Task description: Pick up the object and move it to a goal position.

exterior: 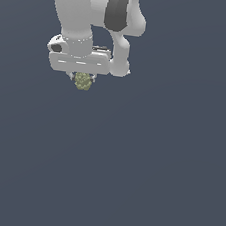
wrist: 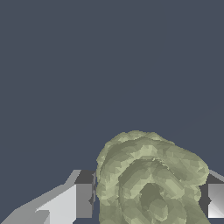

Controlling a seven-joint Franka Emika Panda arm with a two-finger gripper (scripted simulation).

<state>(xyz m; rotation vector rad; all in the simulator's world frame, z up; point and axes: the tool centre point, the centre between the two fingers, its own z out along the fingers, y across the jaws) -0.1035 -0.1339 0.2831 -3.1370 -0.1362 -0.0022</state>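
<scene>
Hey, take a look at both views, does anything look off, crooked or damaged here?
Nothing stands out. The small bumpy olive-yellow lump sits between the white gripper's two fingers, directly under the arm in the exterior view. It looks whole, and nothing else shows on the plain dark grey background.

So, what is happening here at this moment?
A white robot arm holds a small bumpy olive-yellow lump in its claw. In the wrist view the lump sits between the two fingers, which stand on either side of it. In the exterior view the lump hangs just under the claw, against a plain dark grey background. No goal marker shows in either view.
</scene>
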